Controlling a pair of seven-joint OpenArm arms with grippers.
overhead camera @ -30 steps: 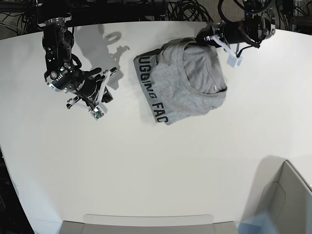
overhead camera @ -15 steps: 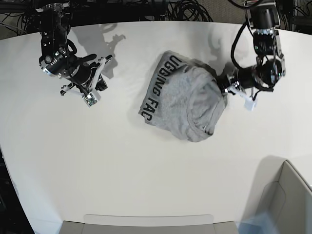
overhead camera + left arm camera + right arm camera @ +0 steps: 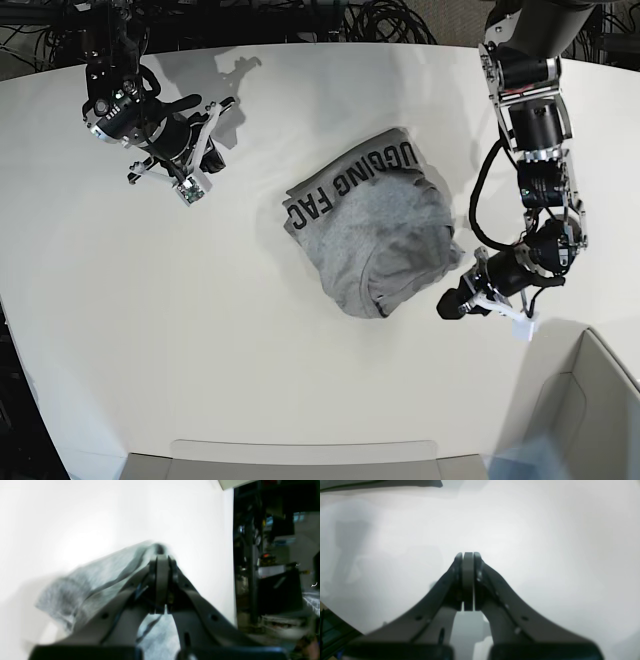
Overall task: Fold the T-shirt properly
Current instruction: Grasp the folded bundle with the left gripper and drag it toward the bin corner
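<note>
The heather-grey T-shirt [image 3: 375, 235] lies as a folded bundle mid-table, with black lettering along its far-left edge. My left gripper [image 3: 447, 305] is at the bundle's near right corner. In the left wrist view this gripper [image 3: 162, 557] is shut, and blurred grey fabric of the T-shirt [image 3: 100, 580] is bunched around and just past its tips. My right gripper [image 3: 222, 105] hovers over bare table at the far left, well apart from the shirt. The right wrist view shows it [image 3: 468, 555] shut with nothing in it.
A grey bin [image 3: 590, 400] stands at the near right corner and a flat tray [image 3: 300, 455] along the near edge. Cables and dark rig lie behind the table. Bare table lies just right of my left gripper.
My left gripper swept from the far right round to the near right, dragging the T-shirt with it; the bundle turned and slid nearer. The right arm drew back slightly toward the far left.
</note>
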